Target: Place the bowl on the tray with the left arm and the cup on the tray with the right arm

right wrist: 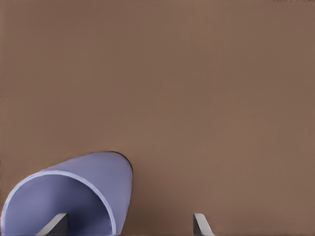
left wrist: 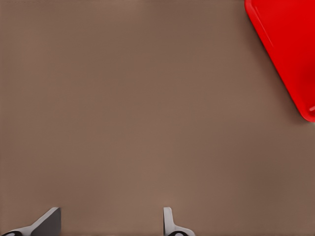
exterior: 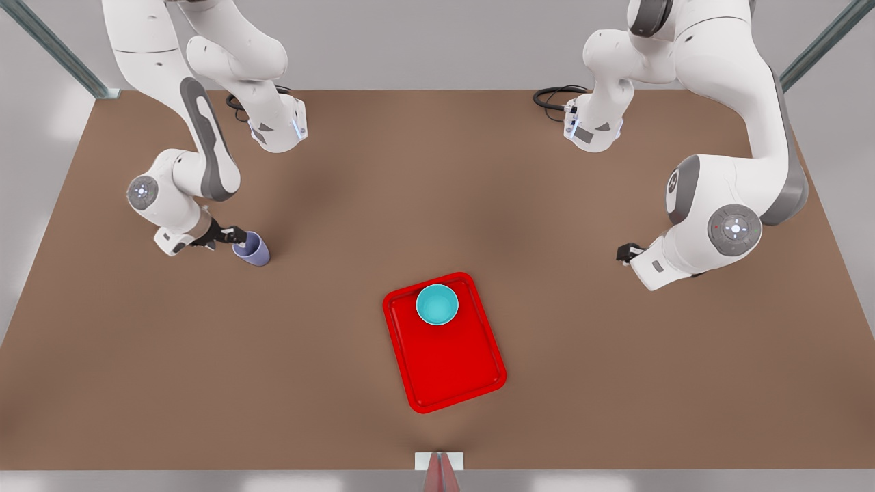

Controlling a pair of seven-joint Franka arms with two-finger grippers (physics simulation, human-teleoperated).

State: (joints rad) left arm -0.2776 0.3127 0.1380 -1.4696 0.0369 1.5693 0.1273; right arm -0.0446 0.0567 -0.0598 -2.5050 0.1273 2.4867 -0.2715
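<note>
Cup standing upright, bowl sitting on the tray

Right pincer straddles the rim of the cup, 1 finger inside, mouth facing it. The bowl is upright on the tray. Left pincer is spread wide over bare table.

Both arms are glossy white, built of rounded, swollen segments joined by grey bands and long dark-grey inlays down the sides of the links. Each elbow joint carries a round grey cap with a small lit white dot at its centre ringed by faint marks. The wrist flanges nearest the far bench edge show grey panels and thin blue-white light strips. Black cables loop on the bench behind each base. The right end effector is black with pale grey fingertips; the left end effector is black too, its fingertips grey.
</note>
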